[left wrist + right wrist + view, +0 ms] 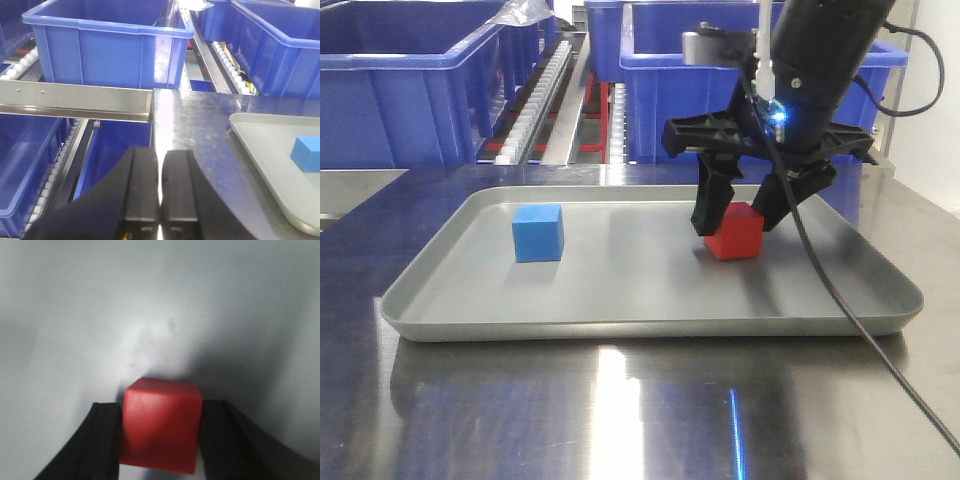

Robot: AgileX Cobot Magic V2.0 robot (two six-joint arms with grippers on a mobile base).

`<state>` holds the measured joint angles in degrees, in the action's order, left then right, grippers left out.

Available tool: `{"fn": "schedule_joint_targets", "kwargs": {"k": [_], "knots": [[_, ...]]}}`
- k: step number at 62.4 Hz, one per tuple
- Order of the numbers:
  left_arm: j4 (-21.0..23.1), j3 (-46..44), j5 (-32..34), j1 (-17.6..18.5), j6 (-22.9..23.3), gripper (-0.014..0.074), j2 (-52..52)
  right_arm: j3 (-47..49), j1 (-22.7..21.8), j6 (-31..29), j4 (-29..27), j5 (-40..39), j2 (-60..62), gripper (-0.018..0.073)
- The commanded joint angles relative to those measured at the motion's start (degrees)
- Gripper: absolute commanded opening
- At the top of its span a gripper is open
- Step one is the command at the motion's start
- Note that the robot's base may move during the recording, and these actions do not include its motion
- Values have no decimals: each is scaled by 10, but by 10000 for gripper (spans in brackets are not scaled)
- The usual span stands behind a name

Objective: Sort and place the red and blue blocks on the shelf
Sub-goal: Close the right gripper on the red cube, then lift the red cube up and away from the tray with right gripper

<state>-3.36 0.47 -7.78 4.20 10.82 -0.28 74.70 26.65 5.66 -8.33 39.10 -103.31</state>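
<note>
From where I stand, the right gripper [738, 222] has its two black fingers [107, 440] down on either side of the red cube [735, 235], pressed against its left and right faces. The cube sits on the grey tray [650, 325], toward the right end and nearer the far rim. It looks gripped but not lifted, so I'd say the step in hand is the pick. To do it well, the grip wants to stay square on the flat faces, and the lift should go straight up, clearing the tray rim before swinging toward the shelf [75, 100] and its blue bins [400, 100] behind. The blue cube [538, 233] waits near the tray's left end, well apart. The left gripper [160, 200] hangs clenched and empty over the left edge of the steel table [520, 410].
</note>
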Motion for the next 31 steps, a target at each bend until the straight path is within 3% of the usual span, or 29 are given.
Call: {"fn": "schedule_joint_targets", "kwargs": {"k": [1,17,31], "knots": [[-1,17,53,1,0,125,-11,21,-1,-2,4,-19,54,50],[-1,17,53,1,0,125,-11,19,-3,-2,39,-45,128,50],[-1,17,53,1,0,125,-11,2,-37,-2,54,-67,206,50]]}}
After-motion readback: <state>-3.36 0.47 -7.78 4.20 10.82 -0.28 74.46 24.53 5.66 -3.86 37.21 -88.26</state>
